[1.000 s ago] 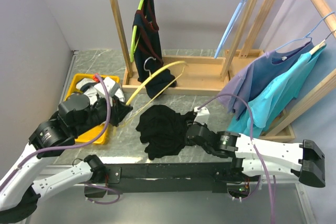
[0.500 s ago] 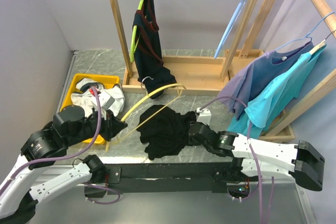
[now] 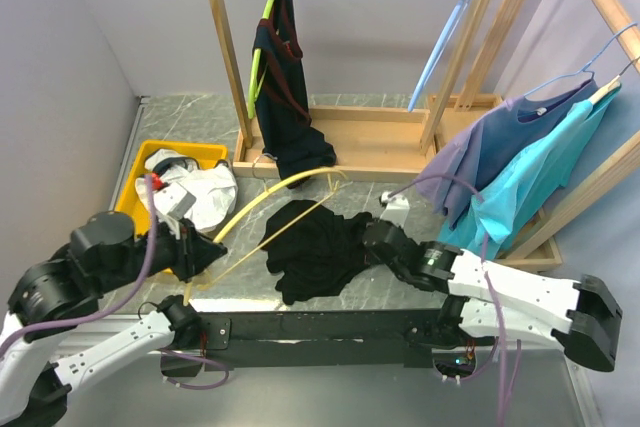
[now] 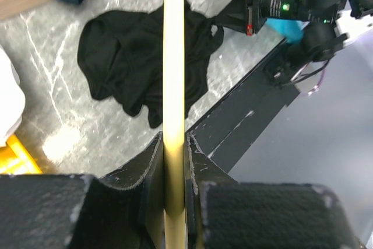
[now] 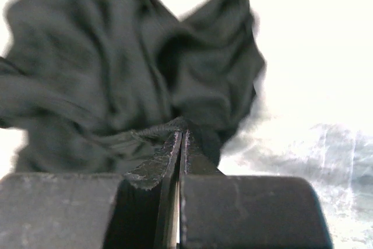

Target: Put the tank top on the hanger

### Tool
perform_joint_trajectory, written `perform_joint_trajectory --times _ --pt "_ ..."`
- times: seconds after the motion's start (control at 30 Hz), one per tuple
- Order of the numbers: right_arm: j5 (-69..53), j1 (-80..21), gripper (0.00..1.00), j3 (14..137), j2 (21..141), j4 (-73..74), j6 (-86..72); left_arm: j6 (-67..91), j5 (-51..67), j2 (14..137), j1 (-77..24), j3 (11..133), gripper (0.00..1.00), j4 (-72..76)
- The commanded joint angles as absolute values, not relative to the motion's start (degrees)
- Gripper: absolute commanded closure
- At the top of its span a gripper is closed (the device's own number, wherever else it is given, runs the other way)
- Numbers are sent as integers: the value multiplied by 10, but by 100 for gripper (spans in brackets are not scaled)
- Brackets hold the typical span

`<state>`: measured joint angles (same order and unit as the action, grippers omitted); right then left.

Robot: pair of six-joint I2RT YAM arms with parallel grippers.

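Note:
The black tank top (image 3: 312, 247) lies crumpled on the marble table in front of the arms. My right gripper (image 3: 372, 238) is shut on its right edge; in the right wrist view the jaws (image 5: 180, 135) pinch a fold of the black fabric (image 5: 116, 62). My left gripper (image 3: 196, 255) is shut on one end of the yellow hanger (image 3: 275, 188), which arcs up over the table toward the wooden rack. In the left wrist view the hanger bar (image 4: 173, 56) runs straight out from the closed jaws (image 4: 173, 153), over the tank top (image 4: 134, 56).
A yellow bin (image 3: 140, 169) with a white cloth (image 3: 200, 187) stands at the left. The wooden rack (image 3: 225, 57) at the back holds a navy garment (image 3: 282, 87) on a lime-green hanger (image 3: 257, 62) and a light-blue hanger (image 3: 440, 47). Purple and teal shirts (image 3: 520, 162) hang at the right.
My left arm has drawn back toward the near left, pulling the yellow hanger with it. My right gripper has shifted slightly away and right, and has just closed on the tank top's edge.

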<state>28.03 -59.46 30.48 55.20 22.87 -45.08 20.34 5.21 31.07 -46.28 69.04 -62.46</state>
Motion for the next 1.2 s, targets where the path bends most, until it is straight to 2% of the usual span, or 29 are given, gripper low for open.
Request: perform_joint_trajectory --times 0.0,0.37,1.17 --pt "355 -590 100 402 523 276 -418 203 73 306 -465 734 99 -628" --pt "429 -560 100 488 574 317 -389 192 128 301 -465 733 99 -647" --pt "364 -532 100 476 572 261 -339 183 145 354 -478 715 99 -616"
